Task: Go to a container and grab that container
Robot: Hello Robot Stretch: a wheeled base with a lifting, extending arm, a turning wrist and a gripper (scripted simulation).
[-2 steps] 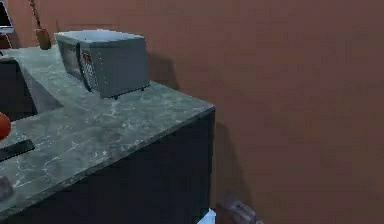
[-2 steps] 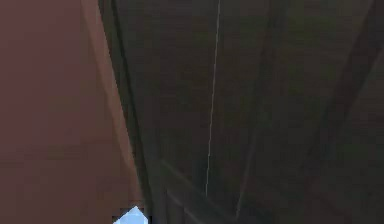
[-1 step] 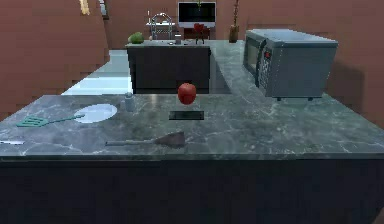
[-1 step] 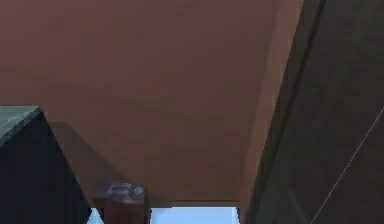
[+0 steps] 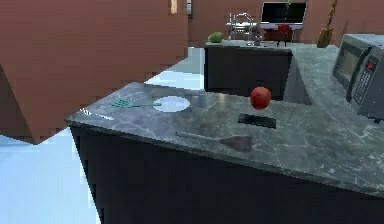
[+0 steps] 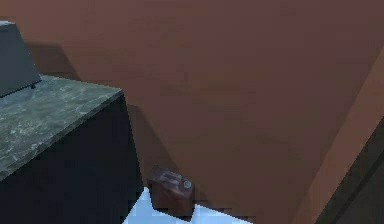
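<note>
A red apple (image 5: 261, 97) sat on the marble counter (image 5: 310, 140), and a brown box (image 6: 172, 190) lay at the counter's foot. I couldn't tell the state of the gripper's fingers.

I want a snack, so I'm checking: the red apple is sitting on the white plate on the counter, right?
Not quite. The red apple is on the counter, but not on the white plate. It sits on the bare dark stone, apart from the plate, toward the forward view's right. The forward view shows this.
</note>
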